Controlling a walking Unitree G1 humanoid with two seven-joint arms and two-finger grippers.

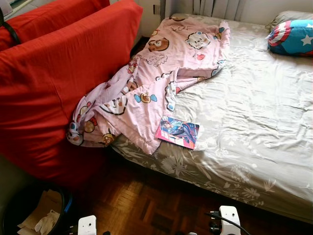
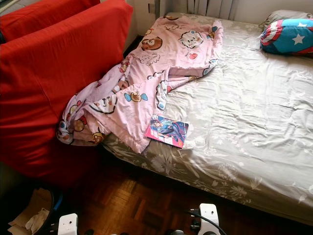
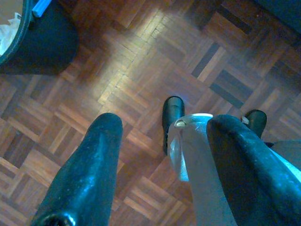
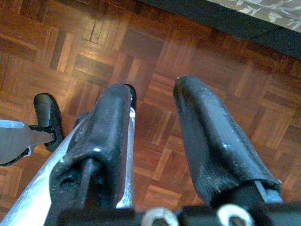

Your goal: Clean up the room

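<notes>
On the bed's near edge lies a glossy comic book (image 1: 177,131); approach step. Left gripper (image 3: 162,165) and right gripper (image 4: 153,136) hang parted, empty; next, reach.

The pink cartoon blanket (image 1: 156,78) lies under the near-left corner of the comic book (image 1: 177,131). A star-patterned pillow (image 1: 292,36) at the far right is cut off by the picture's edge, as is the bed (image 1: 254,122). The black bin (image 1: 29,210) at the near left is partly cropped; its pale crumpled contents cannot be identified.
</notes>
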